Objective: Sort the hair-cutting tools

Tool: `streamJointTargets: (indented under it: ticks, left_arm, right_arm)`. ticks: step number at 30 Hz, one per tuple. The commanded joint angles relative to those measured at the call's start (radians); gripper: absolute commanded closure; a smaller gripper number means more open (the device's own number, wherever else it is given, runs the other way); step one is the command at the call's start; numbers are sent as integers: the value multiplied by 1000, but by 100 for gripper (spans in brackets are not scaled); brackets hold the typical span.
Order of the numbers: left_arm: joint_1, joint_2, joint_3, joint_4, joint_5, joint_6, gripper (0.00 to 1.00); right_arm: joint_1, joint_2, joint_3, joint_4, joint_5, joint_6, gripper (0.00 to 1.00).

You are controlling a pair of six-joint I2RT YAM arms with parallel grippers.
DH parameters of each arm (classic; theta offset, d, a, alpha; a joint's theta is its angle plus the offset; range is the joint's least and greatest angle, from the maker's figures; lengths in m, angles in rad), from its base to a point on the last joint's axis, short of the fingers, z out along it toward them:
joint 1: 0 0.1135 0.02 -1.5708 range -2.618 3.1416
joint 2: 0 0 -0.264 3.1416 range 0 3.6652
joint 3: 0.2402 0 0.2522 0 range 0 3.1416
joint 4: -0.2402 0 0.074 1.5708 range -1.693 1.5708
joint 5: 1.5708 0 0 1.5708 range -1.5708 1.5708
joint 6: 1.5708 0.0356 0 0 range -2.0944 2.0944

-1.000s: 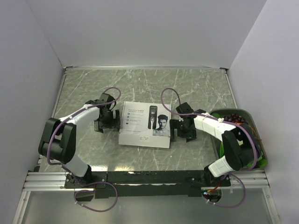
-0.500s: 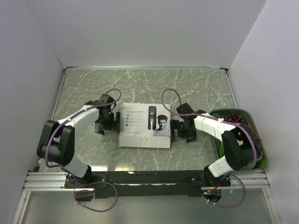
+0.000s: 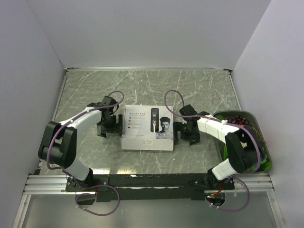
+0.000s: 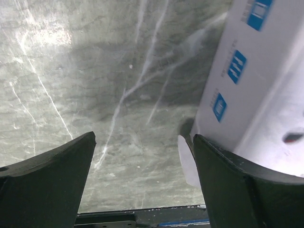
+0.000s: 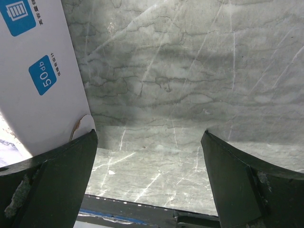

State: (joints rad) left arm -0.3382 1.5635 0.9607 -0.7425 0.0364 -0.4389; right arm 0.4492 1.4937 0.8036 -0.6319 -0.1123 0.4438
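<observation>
My left end effector (image 3: 107, 125) and right end effector (image 3: 184, 135), both spread wide, flank the closed white box (image 3: 142, 135) on the tabletop (image 3: 142, 85), probably to steady it; hair-cutting tools unseen, presumably inside

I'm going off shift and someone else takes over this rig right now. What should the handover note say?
Left gripper: open, at the left edge of the white box, holding nothing.
Right gripper: open, at the box's right edge, holding nothing.
The box lies closed mid-table; no hair-cutting tools in view.
Done: nothing sorted.
Left: probably open the box, then sort whatever tools are inside.
</observation>
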Motion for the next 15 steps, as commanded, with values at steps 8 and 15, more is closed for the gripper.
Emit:
streamJointTargets:
  ticks: [8, 15]
  left_arm:
    - [-53, 159, 181, -1, -20, 11, 14]
    - [-55, 161, 112, 25, 144, 6, 22]
  right_arm:
    - [9, 33, 66, 34, -107, -25, 0]
    - [5, 19, 52, 31, -102, -37, 0]
